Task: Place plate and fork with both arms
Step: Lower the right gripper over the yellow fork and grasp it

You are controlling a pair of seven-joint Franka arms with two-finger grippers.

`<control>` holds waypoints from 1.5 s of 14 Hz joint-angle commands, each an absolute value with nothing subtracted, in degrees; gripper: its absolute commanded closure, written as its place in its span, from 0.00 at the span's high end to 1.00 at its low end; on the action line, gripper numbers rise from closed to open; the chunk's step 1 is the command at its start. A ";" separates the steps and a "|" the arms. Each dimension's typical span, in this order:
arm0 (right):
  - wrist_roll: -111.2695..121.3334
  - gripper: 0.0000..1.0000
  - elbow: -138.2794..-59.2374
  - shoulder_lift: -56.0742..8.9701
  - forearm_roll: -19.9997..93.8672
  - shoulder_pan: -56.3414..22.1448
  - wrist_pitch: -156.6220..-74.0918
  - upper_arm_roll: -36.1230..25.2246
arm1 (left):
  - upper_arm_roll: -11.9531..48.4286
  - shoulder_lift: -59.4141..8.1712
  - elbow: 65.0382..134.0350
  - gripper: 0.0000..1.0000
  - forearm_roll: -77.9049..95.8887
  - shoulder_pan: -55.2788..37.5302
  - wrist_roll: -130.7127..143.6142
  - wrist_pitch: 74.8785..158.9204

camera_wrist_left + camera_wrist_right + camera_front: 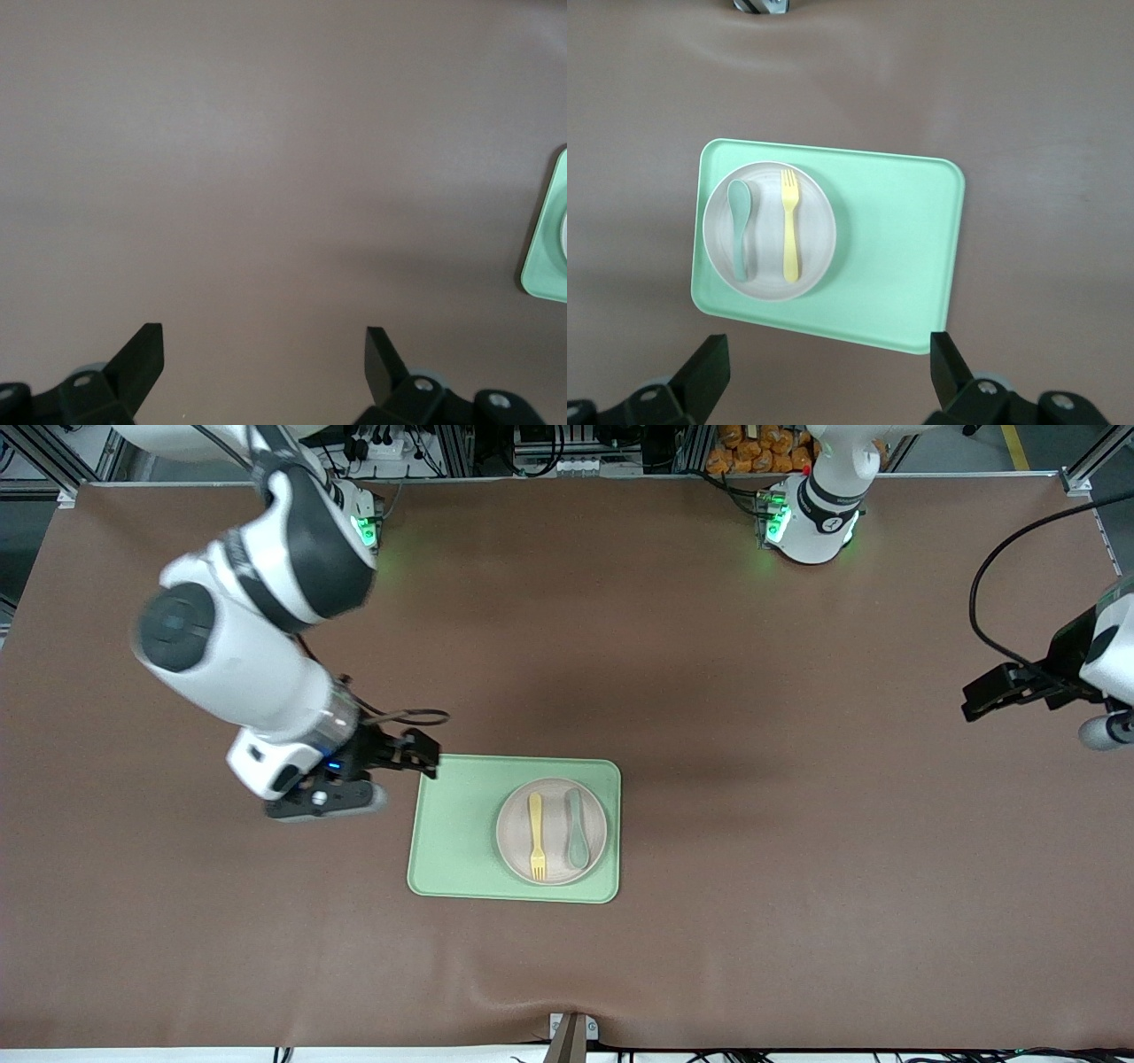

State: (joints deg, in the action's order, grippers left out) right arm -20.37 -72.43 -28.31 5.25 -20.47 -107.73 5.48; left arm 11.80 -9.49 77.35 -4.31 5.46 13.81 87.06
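Note:
The speckled off-white plate [555, 841] sits on the light green tray [461, 833], at the tray's end toward the left arm. The pale yellow fork [536, 837] lies on the plate beside a teal spoon [578, 831]. My right gripper [332, 802] hovers over the table just off the tray's other end; in its wrist view it [828, 367] is open and empty, with plate [764, 232], fork [790, 232] and tray [895, 248] in sight. My left gripper [1106, 731] is up at the left arm's end of the table, open and empty [264, 359] over bare mat.
The brown mat [753, 824] covers the whole table. The left wrist view catches only one end of the tray [542, 257]. The arms' bases [811, 522] stand along the edge farthest from the front camera.

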 commanded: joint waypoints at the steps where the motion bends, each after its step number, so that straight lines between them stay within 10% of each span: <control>1: -27.40 1.00 -60.32 -39.08 2.11 -24.60 -107.14 4.83 | 12.39 -6.60 80.07 1.00 -4.05 7.38 13.62 86.57; 10: -33.66 1.00 -58.89 -53.51 -3.52 -33.66 -121.63 1.67 | 12.22 -6.42 80.24 1.00 -2.03 10.37 13.27 86.40; 21: -33.22 0.76 -59.06 -58.88 -6.68 -36.30 -123.57 -1.58 | 12.13 -5.98 80.07 1.00 -1.85 10.55 13.36 86.66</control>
